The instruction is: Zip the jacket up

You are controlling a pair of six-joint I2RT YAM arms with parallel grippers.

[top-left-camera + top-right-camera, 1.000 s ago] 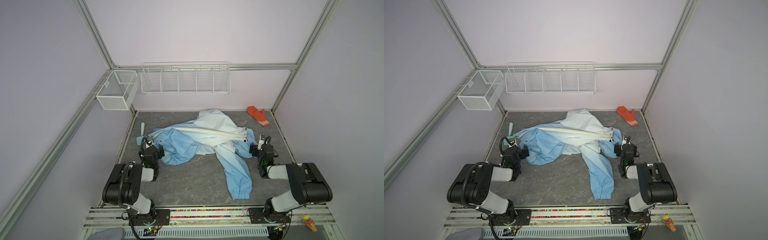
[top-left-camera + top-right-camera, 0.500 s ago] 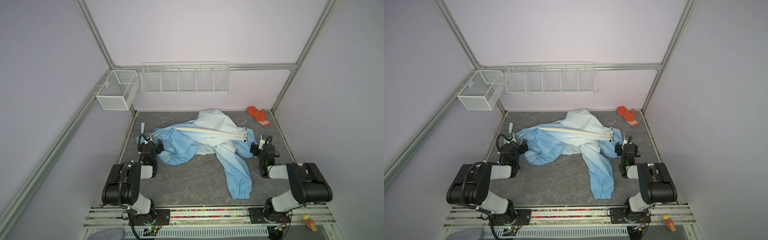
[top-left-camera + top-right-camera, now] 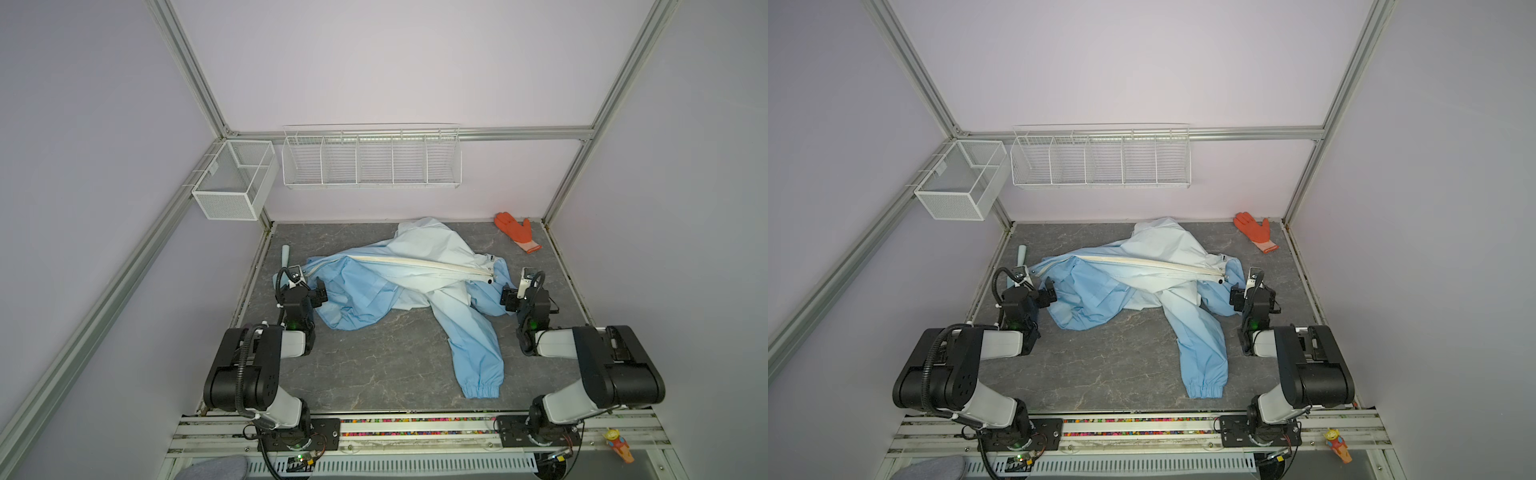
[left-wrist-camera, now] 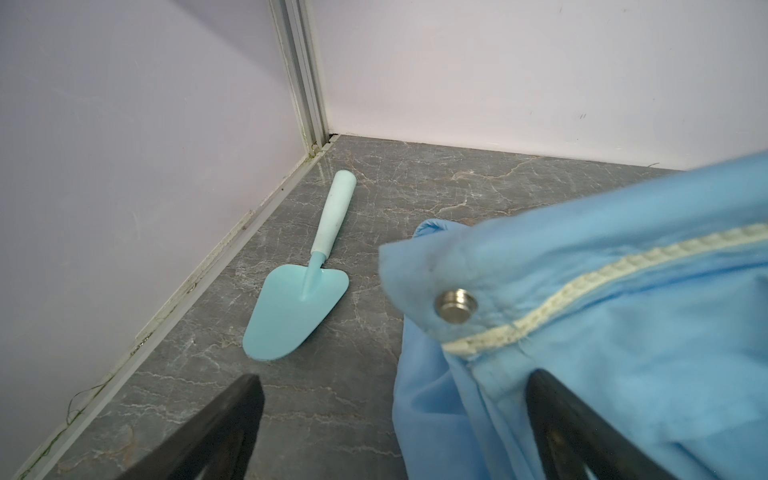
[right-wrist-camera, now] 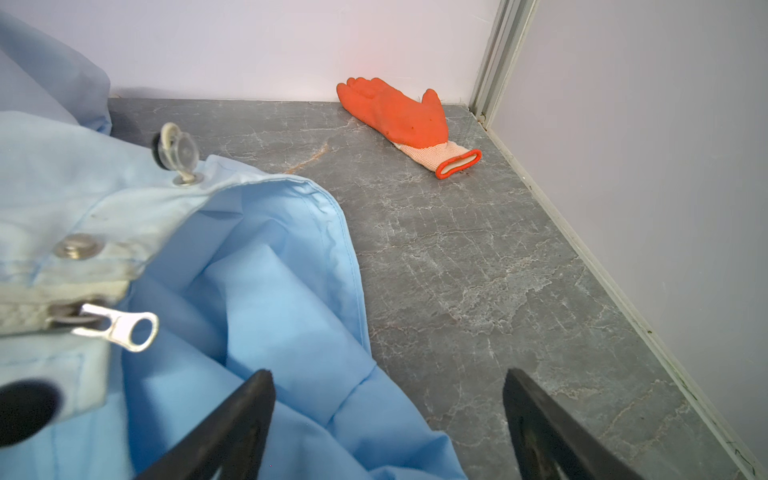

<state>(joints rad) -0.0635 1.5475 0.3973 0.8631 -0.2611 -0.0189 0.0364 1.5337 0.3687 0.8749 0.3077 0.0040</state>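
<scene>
The light-blue jacket [image 3: 399, 286] [image 3: 1125, 286] lies spread across the grey table, one sleeve trailing toward the front. Its white zipper [image 3: 415, 266] runs from left to right. The metal zipper pull [image 5: 120, 328] sits at the right end, beside snap studs. My left gripper [image 3: 308, 291] [image 4: 392, 386] is open at the jacket's left corner, where a snap stud [image 4: 456, 305] and the zipper tape's end show; one finger rests against the cloth. My right gripper [image 3: 517, 297] [image 5: 386, 378] is open over the jacket's right edge, holding nothing.
A pale blue trowel [image 4: 299, 282] [image 3: 286, 254] lies by the left wall. An orange glove [image 5: 399, 112] [image 3: 517, 232] lies in the back right corner. A wire rack [image 3: 370, 158] and a mesh box [image 3: 232, 183] hang on the walls. Side walls stand close to both grippers.
My left gripper has shifted slightly toward the back, staying open at the jacket's left corner. The right gripper and the jacket have hardly moved.
</scene>
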